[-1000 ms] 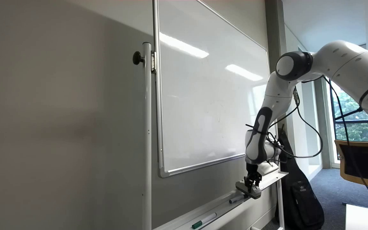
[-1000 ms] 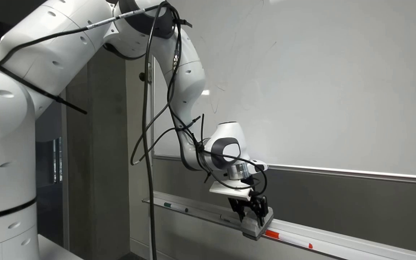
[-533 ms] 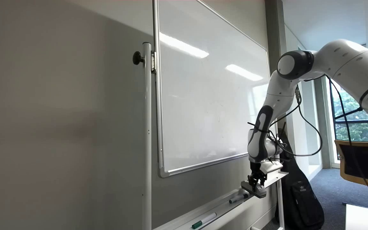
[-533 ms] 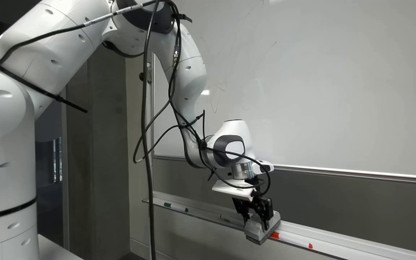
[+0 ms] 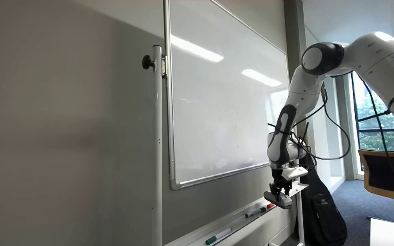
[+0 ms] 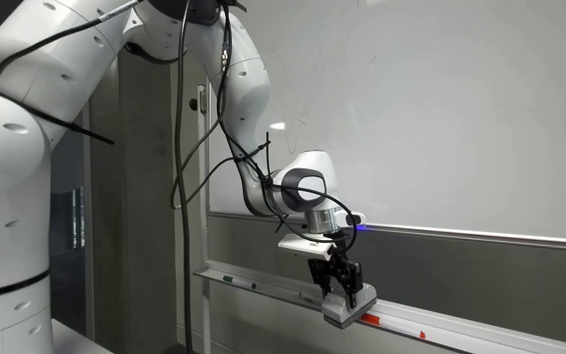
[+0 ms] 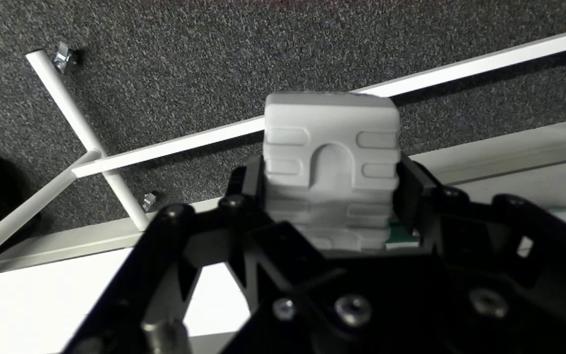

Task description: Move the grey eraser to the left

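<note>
Grey eraser [image 7: 332,164] between the two tips of the end effector [image 7: 330,181], in its grasp.

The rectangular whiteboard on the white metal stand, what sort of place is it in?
Probably an office or meeting room, judging by that whiteboard, the tan-framed, black-backed chair and the speckled dark-grey carpet.

Office-type room, we figured: whiteboard [image 5: 227,109], carpeted floor [image 7: 189,59], desk chair [image 5: 380,176] (marker pens [image 5: 222,233] on the tray [image 5: 238,222] too).
</note>
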`<state>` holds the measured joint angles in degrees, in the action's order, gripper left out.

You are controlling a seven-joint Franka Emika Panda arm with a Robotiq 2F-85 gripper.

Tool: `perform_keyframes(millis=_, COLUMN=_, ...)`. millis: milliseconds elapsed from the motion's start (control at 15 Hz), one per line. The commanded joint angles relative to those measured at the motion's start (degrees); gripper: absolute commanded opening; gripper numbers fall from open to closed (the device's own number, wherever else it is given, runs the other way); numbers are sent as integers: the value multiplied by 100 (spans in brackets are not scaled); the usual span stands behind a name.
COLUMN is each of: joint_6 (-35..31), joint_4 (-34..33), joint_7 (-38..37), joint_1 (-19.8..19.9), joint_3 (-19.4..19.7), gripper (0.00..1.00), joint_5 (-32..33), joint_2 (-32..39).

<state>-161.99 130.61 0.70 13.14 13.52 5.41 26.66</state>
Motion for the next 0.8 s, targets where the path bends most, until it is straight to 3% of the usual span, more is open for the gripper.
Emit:
perform_keyframes(millis=0, joint_6=216, joint_4=615, joint_7=-128, joint_1=-355, joint_3=145, gripper=38, joint_5=143, joint_2=-699)
perform_keyframes(millis=333, joint_6=523, joint_4=900, joint_7=-249, joint_1=-812, joint_3=-31, gripper=38, joint_5=204, joint_2=-1066)
perform_keyframes(millis=733, joint_6=1437, joint_4=703, joint_7=-8, joint_1=-1016, joint_3=-893, gripper=38, joint_5=-262, joint_2=-1088)
